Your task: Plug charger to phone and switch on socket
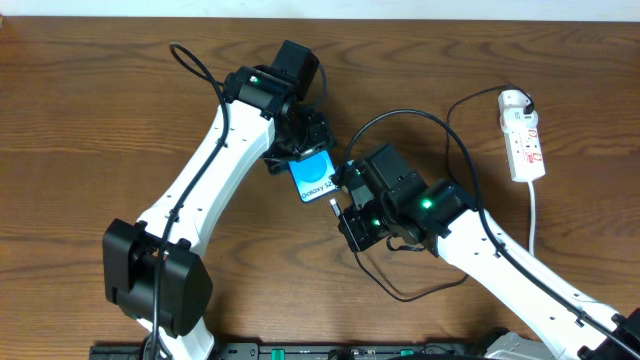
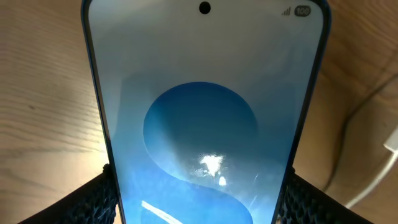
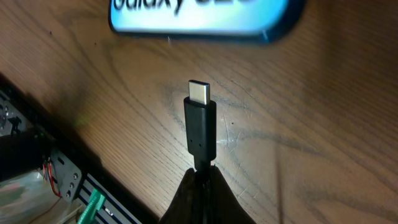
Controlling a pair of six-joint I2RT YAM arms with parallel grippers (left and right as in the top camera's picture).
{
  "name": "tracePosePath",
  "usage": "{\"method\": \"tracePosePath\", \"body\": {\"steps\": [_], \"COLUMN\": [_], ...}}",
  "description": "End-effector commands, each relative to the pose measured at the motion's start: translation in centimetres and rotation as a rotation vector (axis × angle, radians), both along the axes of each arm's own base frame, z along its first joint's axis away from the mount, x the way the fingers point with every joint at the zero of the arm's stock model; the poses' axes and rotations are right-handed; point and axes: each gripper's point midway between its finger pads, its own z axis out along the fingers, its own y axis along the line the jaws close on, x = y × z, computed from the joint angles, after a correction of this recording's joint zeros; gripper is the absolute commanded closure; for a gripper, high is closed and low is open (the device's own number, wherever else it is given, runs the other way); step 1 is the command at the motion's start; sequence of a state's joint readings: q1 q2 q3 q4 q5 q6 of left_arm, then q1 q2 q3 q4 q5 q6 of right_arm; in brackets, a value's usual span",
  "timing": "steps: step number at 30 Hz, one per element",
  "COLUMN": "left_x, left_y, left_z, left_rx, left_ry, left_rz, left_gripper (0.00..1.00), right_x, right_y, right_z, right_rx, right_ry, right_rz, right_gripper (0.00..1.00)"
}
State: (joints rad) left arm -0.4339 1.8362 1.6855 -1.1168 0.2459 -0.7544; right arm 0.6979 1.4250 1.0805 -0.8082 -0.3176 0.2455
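Clamped on the charger (image 3: 200, 121) just behind its plug, the right hand (image 3: 200, 180) is holding the tip aimed along the long axis of the phone (image 1: 313, 177) at its near short edge, just apart, while the left hand (image 1: 297, 150) is pinching the phone's sides mid-worktop (image 1: 80, 100).

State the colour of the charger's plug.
Black charger plug with a silvery tip; right wrist view shows it best.

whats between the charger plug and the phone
Only bare table lies between the charger plug and the phone, seen in the right wrist view.
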Motion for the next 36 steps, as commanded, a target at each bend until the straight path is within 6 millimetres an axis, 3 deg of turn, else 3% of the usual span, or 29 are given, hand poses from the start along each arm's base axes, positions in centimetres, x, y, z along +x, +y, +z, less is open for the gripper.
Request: {"method": "tracePosePath", "body": {"steps": [1,17,27,36], "left_x": [1.1,1.3,1.3,1.2], "left_y": [0.7,-1.4,-1.4,-1.4], "left_z": [1.6,1.9,1.9,1.9], "left_rx": [0.031,0.068,0.068,0.063], "left_ry": [-0.089,-0.164,-0.163,-0.157], "left_rz": [-0.001,-0.052,-0.053,-0.028], "left_gripper": [0.36,0.36,0.36,0.36], "right_x": [0.1,0.2,0.6,0.8], "right_y": [0.5,0.6,0.4,0.9], "right_z": [0.6,0.7,-0.4,-0.1], "right_rx": [0.011,0.019,-0.014,0.014], "right_ry": [-0.013,-0.001,0.024,0.027], "right_rz": [0.009,-0.016,-0.068,-0.081], "right_gripper": [0.99,0.99,0.98,0.99]}}
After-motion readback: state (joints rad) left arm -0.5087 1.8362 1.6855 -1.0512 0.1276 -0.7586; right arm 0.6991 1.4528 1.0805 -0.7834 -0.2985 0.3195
